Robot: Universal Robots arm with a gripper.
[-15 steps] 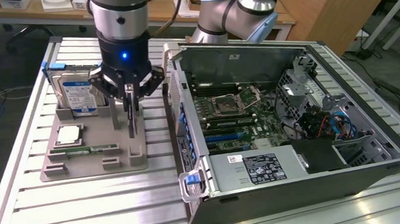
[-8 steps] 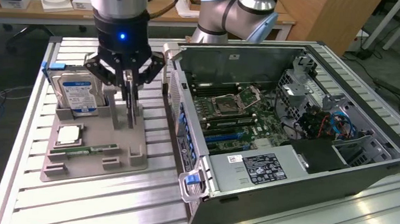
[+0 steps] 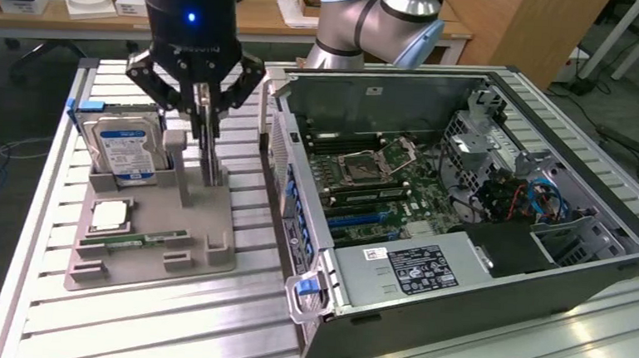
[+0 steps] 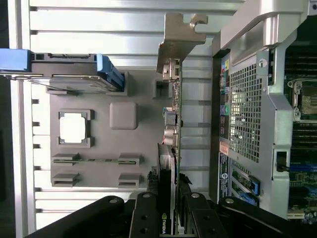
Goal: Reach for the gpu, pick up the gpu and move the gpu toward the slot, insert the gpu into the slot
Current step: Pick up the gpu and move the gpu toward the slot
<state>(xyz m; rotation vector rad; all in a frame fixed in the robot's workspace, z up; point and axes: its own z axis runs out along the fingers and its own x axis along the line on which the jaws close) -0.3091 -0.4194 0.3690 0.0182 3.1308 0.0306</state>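
We see the gripper (image 3: pixel 205 126) with its jaws drawn narrow onto the top edge of the gpu (image 3: pixel 210 162), which stands upright on edge in the grey holder tray (image 3: pixel 149 243). At 9 o'clock of it in the exterior view is a hard drive (image 3: pixel 127 151), and at 3 o'clock the open computer case (image 3: pixel 421 335). We judge this the pick-up step, with the card gripped but not yet lifted. Any lift would call for a straight upward pull clear of the tray, with the card kept vertical.
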